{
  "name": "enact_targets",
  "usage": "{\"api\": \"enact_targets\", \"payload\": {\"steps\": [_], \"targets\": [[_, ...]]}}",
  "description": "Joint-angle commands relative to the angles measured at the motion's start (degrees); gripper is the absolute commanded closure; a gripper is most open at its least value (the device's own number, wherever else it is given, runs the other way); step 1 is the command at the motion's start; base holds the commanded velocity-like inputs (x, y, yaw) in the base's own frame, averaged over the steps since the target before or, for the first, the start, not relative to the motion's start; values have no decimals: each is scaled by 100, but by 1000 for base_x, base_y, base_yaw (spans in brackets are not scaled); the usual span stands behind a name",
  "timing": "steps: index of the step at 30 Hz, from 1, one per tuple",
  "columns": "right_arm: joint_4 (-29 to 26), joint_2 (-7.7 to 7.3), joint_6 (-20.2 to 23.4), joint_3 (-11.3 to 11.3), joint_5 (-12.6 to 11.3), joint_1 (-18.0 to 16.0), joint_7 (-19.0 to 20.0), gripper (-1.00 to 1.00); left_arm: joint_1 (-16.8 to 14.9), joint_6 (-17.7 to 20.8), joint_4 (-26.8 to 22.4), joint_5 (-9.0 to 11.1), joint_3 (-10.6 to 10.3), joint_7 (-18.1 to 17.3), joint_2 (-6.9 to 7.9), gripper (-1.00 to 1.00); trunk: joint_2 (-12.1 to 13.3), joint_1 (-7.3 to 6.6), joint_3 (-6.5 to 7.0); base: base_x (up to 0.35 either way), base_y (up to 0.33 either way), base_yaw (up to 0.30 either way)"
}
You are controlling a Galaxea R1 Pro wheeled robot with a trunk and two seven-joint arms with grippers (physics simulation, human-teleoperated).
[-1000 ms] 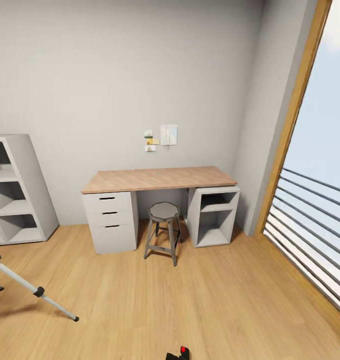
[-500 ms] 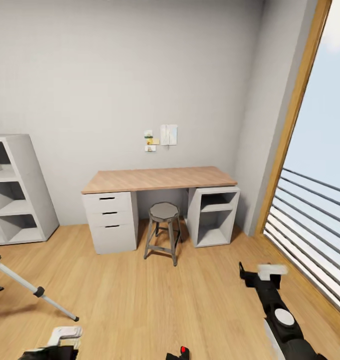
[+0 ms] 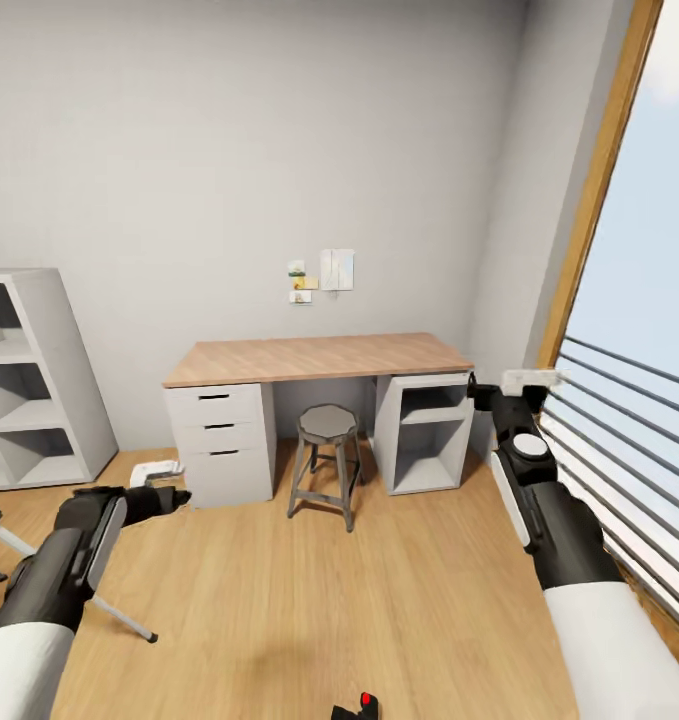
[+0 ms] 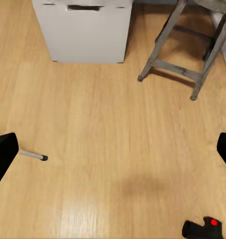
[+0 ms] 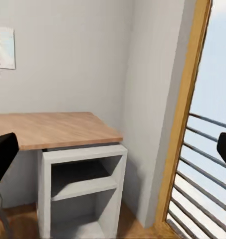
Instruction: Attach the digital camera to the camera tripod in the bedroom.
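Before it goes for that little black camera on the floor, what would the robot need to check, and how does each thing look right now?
1. Digital camera in sight, on the floor at the head view's lower edge: ok.
2. Camera tripod located, one leg and foot visible behind the left arm: ok; its head: cannot tell.
3. Left gripper empty, fingers spread in its wrist view: ok.
4. Right gripper empty, fingers spread, raised toward the desk: ok.
5. Either gripper near the camera: not ok.
6. Stool apart from the camera: ok.
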Motion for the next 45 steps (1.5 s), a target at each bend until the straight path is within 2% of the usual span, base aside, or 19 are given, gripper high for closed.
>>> {"api": "enact_targets", "payload": {"steps": [1,2,3,5,7,8,13,25,43,45], "targets": [[31,36,57,88,42,5,-35,-100,-11,28,-77,14,58,-198,7,-100,-4,0,-7,0,0,0],[59,70,59,156,39,19,-39,-100,-17,29,-159,13,108,-390,11,-100,-4,0,-7,0,0,0],[99,119,59,295,36,52,-44,-100,-26,30,-343,13,223,-801,20,-100,-4,0,-7,0,0,0],[126,150,60,407,29,87,-47,-100,-28,34,-490,12,366,-1212,30,-100,-4,0,-7,0,0,0],[158,183,59,530,15,171,-51,-100,-30,42,-639,10,680,-1935,39,-100,-4,0,-7,0,0,0],[177,199,52,592,5,334,-52,-100,-30,47,-707,3,900,-2481,14,-100,-4,0,-7,0,0,0],[217,205,51,613,-3,566,-53,-100,-30,63,-723,-7,962,-2674,-11,-100,-4,0,-7,-27,-76,0],[223,205,41,615,-5,592,-45,-100,-30,92,-727,-8,958,-2684,-16,-100,-4,0,-7,-214,-148,0],[333,206,40,623,-5,593,-38,-100,-29,124,-740,-16,959,-2672,-70,-100,-4,0,-7,-17,-6,0],[653,205,9,623,-5,593,-31,-100,-27,383,-723,-22,959,-2672,-74,-100,-4,0,-7,0,0,0]]}}
